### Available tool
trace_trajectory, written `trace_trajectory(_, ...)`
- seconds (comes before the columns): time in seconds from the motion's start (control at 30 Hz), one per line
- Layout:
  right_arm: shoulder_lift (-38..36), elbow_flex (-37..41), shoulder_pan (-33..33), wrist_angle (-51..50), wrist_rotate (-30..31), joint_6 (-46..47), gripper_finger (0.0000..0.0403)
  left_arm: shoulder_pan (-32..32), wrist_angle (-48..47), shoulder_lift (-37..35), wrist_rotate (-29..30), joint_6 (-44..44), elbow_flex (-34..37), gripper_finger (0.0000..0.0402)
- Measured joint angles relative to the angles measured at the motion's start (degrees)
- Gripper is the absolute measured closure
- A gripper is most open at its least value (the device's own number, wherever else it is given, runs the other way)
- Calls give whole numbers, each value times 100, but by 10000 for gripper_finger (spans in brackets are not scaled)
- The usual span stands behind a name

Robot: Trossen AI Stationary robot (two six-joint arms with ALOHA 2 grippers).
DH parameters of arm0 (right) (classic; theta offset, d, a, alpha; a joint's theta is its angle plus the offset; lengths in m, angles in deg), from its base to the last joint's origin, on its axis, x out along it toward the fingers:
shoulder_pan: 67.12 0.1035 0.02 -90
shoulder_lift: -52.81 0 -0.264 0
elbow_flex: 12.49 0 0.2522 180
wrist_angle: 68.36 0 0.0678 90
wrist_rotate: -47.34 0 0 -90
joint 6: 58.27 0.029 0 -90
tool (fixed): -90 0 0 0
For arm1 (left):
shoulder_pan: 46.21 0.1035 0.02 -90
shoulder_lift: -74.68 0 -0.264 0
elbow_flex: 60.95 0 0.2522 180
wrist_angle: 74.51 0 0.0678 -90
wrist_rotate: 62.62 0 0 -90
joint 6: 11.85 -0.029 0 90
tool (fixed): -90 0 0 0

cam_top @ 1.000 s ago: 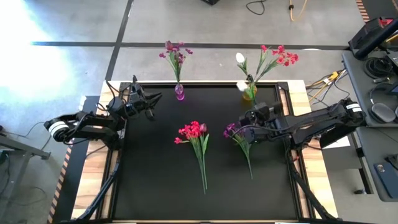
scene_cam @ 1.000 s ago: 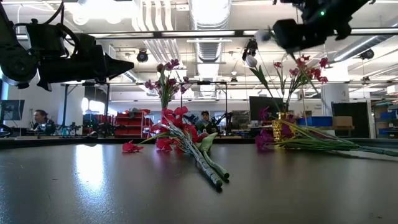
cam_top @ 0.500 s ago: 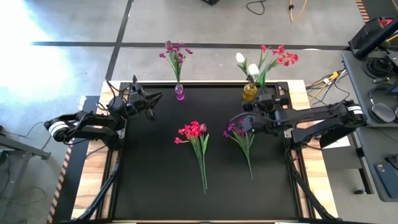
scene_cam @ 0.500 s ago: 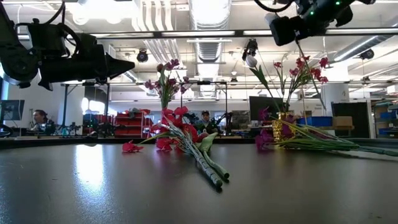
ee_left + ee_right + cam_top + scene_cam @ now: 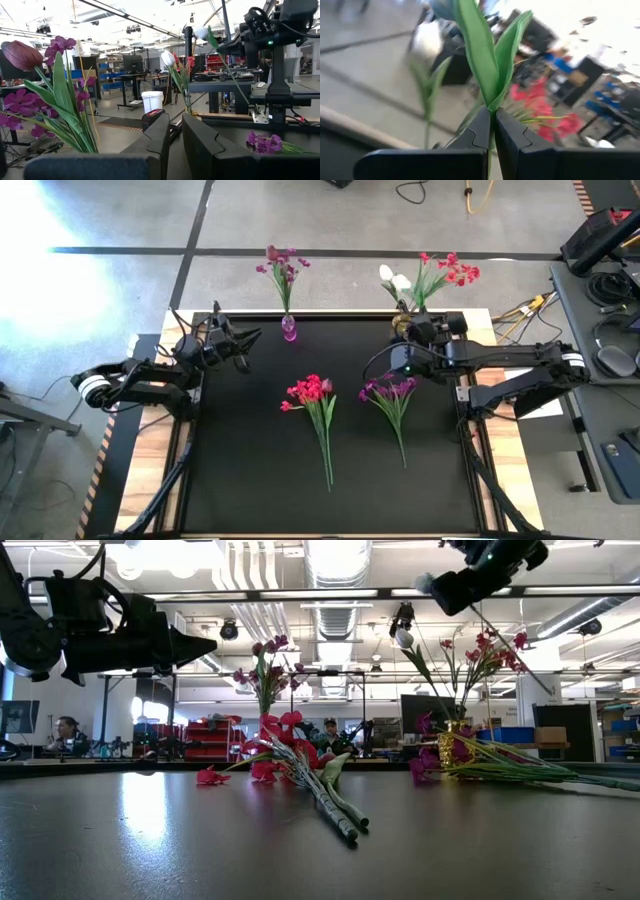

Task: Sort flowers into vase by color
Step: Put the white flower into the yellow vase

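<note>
My right gripper (image 5: 408,332) is raised over the yellow vase (image 5: 400,328) at the far edge, shut on a white-bud flower (image 5: 402,282). That vase holds red blooms (image 5: 455,272) and another white bud (image 5: 386,273). The purple vase (image 5: 289,331) holds purple flowers (image 5: 283,262). A red bunch (image 5: 312,392) and a purple bunch (image 5: 388,390) lie flat on the black mat. My left gripper (image 5: 245,340) waits left of the purple vase, in the air, with a narrow gap between its fingers (image 5: 161,134). My right gripper pinches the white flower's green stem (image 5: 491,114) between its two fingers, just below where the leaves (image 5: 485,60) branch off. The flower is lifted clear and tilted. Its bud (image 5: 201,32) is above the fingers and its long stem (image 5: 235,75) slants down free below them.
The black mat (image 5: 250,470) is bordered by a wooden table edge (image 5: 150,470). Cables and equipment sit on a bench (image 5: 605,330) off to the right. In the low view, people (image 5: 66,730) sit in the room far behind the table.
My right gripper has moved from above the purple bunch toward the table's far edge and upward, ending over the yellow vase, and has turned on the way. It has carried the white flower along, whose bud now stands beside the vase's blooms. The left arm kept still.
</note>
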Motion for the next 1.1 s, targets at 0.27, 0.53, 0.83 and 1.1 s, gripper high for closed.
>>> trace_trajectory(0.27, -8, 485, -644, 3171, -3725, -3330, 394, 0, 2, 0, 0, 0, 0, 365)
trace_trajectory(0.53, 306, 1293, -1060, 7154, -4596, -5633, 394, 0, 3, 0, 0, -13, 0, 365)
trace_trajectory(0.83, 477, 2577, -1397, 11306, -4159, -7221, 394, -1, -24, 0, 0, -46, 0, 365)
trace_trajectory(1.1, 481, 3248, -1929, 12393, -4126, -7053, 394, 0, -43, 0, 0, -46, 0, 365)
